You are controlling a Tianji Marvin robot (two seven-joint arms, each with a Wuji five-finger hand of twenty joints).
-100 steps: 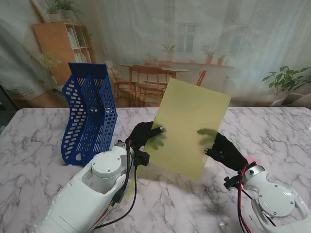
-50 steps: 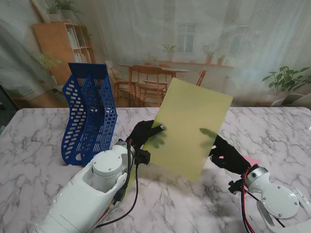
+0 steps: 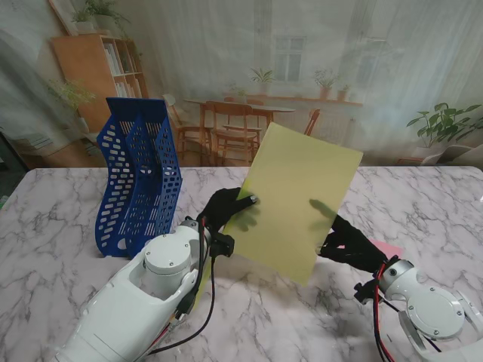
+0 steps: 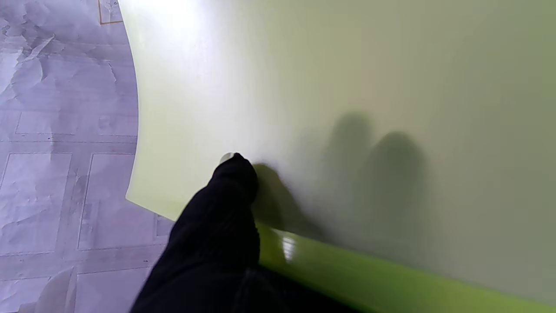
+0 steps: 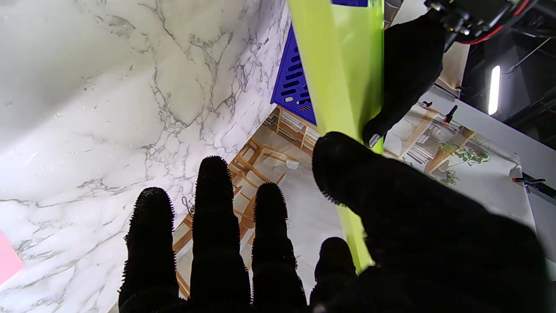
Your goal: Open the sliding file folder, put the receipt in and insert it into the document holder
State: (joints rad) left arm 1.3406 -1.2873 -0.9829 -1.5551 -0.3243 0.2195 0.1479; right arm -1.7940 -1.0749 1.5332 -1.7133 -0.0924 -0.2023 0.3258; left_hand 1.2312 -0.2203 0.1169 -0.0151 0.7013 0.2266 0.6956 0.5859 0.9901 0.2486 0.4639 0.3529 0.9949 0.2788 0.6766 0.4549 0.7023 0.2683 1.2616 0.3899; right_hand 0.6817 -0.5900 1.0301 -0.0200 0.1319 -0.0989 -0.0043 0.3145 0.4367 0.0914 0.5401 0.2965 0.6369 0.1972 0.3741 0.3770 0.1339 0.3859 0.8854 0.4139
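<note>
The yellow-green sliding folder [image 3: 298, 200] stands tilted above the table. My left hand [image 3: 225, 211] is shut on its left edge, with the thumb [image 4: 230, 195] on the front and the other fingers showing as shadows behind the sheet [image 4: 347, 108]. At the folder's right edge my right hand [image 3: 349, 245] has straight, spread fingers [image 5: 215, 226]. The folder's edge [image 5: 343, 78] runs between its thumb and fingers without being clamped. A pink receipt [image 3: 389, 247] lies on the table beside the right wrist, also seen as the pink receipt [image 5: 6, 265]. The blue document holder [image 3: 139, 185] stands at the left.
The marble table [image 3: 68, 219] spreads out around both arms. The blue holder [image 5: 295, 82] stands just left of the folder, close to my left arm. A printed backdrop of a room hangs behind the table's far edge.
My right hand has slid slightly down and back toward me along the folder's right edge. The folder has hardly moved. The left hand keeps its hold.
</note>
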